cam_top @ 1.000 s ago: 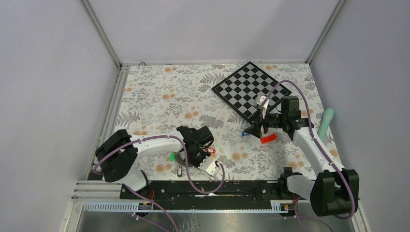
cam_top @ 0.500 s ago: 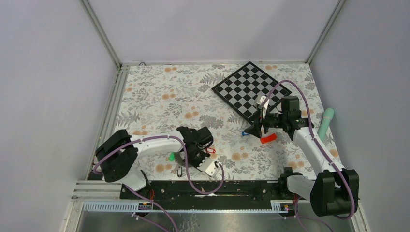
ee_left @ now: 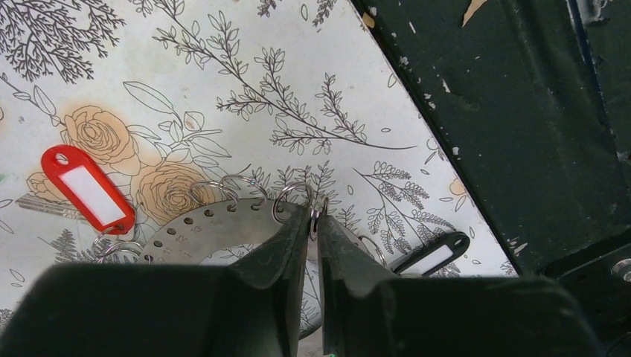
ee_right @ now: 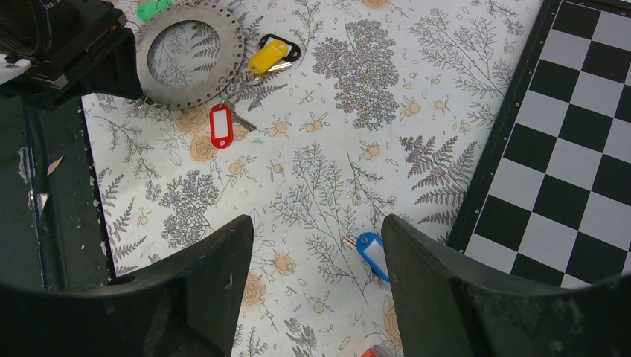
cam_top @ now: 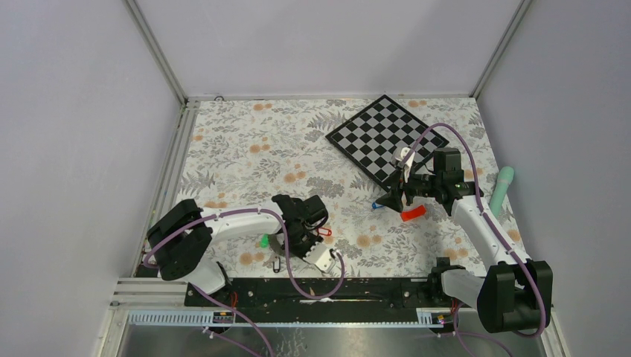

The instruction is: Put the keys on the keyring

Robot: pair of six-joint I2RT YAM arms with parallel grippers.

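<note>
Floral table [cam_top: 245,141]: I read my left end effector [ee_left: 314,217] nipped narrow on a split loop [ee_left: 315,211] at the rim of the keyring [ee_left: 216,227], red key [ee_left: 88,190] just beside it, while my right end effector [ee_right: 316,223] hangs wide over the blue key [ee_right: 372,256] near the chequered board [ee_right: 580,111].

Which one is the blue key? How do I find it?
Find the chequered board at the far right. Just off its near corner lies the blue key. Its tag is the only blue one; the other keys crowd the grey ring.
</note>
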